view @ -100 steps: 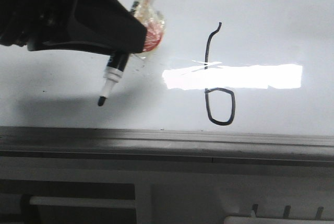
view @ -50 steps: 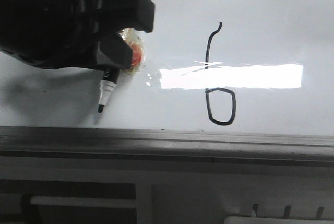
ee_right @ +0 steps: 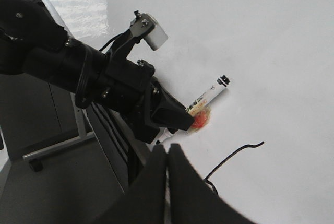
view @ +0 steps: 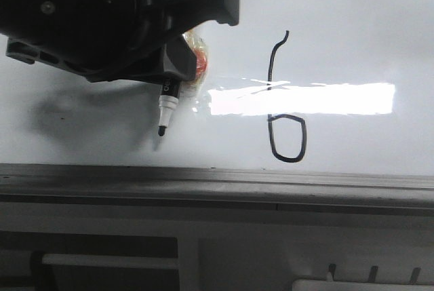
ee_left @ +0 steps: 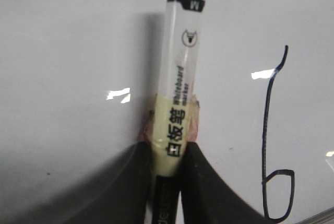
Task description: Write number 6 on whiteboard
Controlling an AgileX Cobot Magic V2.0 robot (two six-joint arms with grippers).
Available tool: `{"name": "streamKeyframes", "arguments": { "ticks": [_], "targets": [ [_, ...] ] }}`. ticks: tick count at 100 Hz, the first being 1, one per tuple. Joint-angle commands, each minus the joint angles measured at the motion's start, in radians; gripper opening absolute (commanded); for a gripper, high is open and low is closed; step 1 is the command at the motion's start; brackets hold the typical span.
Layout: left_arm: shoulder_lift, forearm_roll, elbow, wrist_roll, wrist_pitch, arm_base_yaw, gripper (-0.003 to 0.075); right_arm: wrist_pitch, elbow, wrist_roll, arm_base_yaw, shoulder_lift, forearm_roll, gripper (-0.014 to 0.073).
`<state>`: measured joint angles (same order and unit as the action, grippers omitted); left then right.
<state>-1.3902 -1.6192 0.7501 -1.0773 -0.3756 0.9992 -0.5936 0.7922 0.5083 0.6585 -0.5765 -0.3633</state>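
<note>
Our left fingers (ee_left: pixel 168 182) clamp the marker (ee_left: pixel 180 104), its tip just off the whiteboard (view: pixel 352 20). The finished 6 (view: pixel 283 104) stands well to its right, crossing the glare. Our right fingers (ee_right: pixel 168 153) are pressed together, holding nothing.

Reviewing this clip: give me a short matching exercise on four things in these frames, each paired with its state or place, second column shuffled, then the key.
Column one:
1. marker
2. number 6
3. right gripper
4. whiteboard

Column two:
A. shut, holding nothing
B. thin black line, closed loop at its base
C. clamped in the left gripper, tape around its barrel
D. glossy white, with a bright rectangular glare

Pairs: 1-C, 2-B, 3-A, 4-D
</note>
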Motion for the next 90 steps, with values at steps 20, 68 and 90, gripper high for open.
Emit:
{"name": "streamKeyframes", "arguments": {
  "ticks": [20, 68, 90],
  "targets": [
    [-0.025, 0.000, 0.018, 0.016, -0.097, -0.010, 0.0189, 0.067, 0.025, -0.008, -0.005, -0.001, -0.012, -0.0044],
    [0.020, -0.016, 0.022, 0.017, -0.067, -0.004, 0.0501, -0.016, 0.025, -0.011, -0.005, 0.001, -0.012, -0.0044],
    [0.220, -0.025, 0.022, -0.081, -0.050, 0.054, 0.0526, -0.138, 0.025, -0.011, -0.005, 0.067, -0.004, -0.0044]
  ]
}}
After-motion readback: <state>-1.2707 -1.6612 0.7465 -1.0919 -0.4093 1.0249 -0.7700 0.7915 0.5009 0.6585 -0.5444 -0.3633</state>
